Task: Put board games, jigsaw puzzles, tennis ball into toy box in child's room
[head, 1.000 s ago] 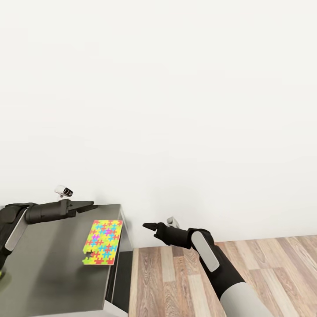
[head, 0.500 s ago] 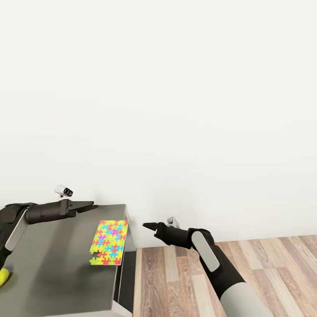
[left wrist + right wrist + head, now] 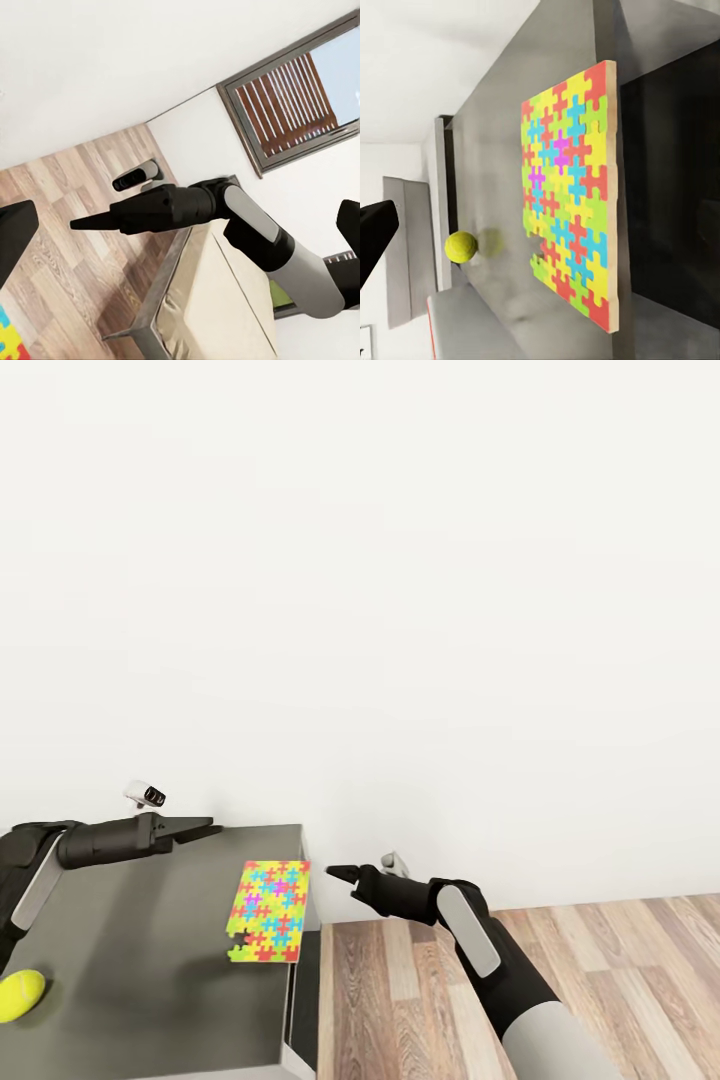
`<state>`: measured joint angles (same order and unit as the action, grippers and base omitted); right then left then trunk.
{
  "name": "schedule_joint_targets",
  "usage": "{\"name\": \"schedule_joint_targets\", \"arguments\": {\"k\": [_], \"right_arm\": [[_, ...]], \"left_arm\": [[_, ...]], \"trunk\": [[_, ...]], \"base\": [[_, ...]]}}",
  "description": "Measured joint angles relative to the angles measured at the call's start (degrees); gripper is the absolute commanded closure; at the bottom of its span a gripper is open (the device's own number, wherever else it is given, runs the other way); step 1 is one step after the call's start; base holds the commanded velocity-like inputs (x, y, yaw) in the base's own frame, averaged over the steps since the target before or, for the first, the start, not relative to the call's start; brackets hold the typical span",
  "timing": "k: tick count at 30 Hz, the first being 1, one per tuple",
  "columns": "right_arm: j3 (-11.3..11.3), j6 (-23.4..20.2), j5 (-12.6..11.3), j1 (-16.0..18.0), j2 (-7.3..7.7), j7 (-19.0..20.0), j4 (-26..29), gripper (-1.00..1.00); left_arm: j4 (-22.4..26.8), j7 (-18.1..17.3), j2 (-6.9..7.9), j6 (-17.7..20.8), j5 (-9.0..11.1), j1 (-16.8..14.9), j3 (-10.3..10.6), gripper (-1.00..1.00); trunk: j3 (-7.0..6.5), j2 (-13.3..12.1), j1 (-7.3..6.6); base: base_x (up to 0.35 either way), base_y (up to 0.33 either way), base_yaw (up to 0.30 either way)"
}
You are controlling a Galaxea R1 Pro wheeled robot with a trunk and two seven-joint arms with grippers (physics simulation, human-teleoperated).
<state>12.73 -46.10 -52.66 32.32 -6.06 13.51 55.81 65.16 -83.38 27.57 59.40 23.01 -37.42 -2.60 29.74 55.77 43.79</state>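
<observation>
Your left gripper (image 3: 200, 826) hangs over the back edge of the dark grey worktop (image 3: 130, 980), fingers spread wide open, nothing between them. Your right gripper (image 3: 338, 874) floats off the worktop's end, above the wood floor (image 3: 600, 960), also open and empty; the left wrist view shows it side-on (image 3: 86, 222) as a wedge.

Jigsaw puzzle (image 3: 270, 925) lies flat at the worktop's right end, its long edge flush with or just over the rim; one corner has pieces missing. Tennis ball (image 3: 20, 996) sits on the same surface, well apart from the puzzle, at the head view's left border.

Right wrist view gives you the puzzle (image 3: 574, 195) close up, its thin wooden edge plain, and the ball (image 3: 460, 247) beyond it.

Left wrist view adds a beige bed (image 3: 217, 307) and a window (image 3: 296, 90) with brown slats on the white wall.

No readable writing anywhere.
</observation>
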Motion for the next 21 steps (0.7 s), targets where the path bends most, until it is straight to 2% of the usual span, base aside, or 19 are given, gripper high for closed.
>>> {"name": "schedule_joint_targets", "arguments": {"k": [7,13,21], "right_arm": [[0.0,0.0,0.0,0.0,0.09,0.9,-0.1,-1.00],[-1.4,-0.1,0.0,0.0,0.10,2.2,-0.2,-1.00],[-2.3,-0.2,0.1,0.1,0.18,4.1,-0.5,-1.00]], "left_arm": [[0.0,0.0,0.05,0.0,0.0,0.0,0.0,-1.00],[0.0,0.0,0.08,0.0,0.1,0.0,-0.1,-1.00],[0.0,-0.1,0.09,0.0,0.1,0.0,-0.1,-1.00]], "trunk": [[0.00,0.0,0.00],[0.00,0.0,0.00],[1.43,3.2,1.75]], "base": [[0.000,0.013,0.000],[0.000,0.002,0.000],[0.000,0.000,0.000]]}}
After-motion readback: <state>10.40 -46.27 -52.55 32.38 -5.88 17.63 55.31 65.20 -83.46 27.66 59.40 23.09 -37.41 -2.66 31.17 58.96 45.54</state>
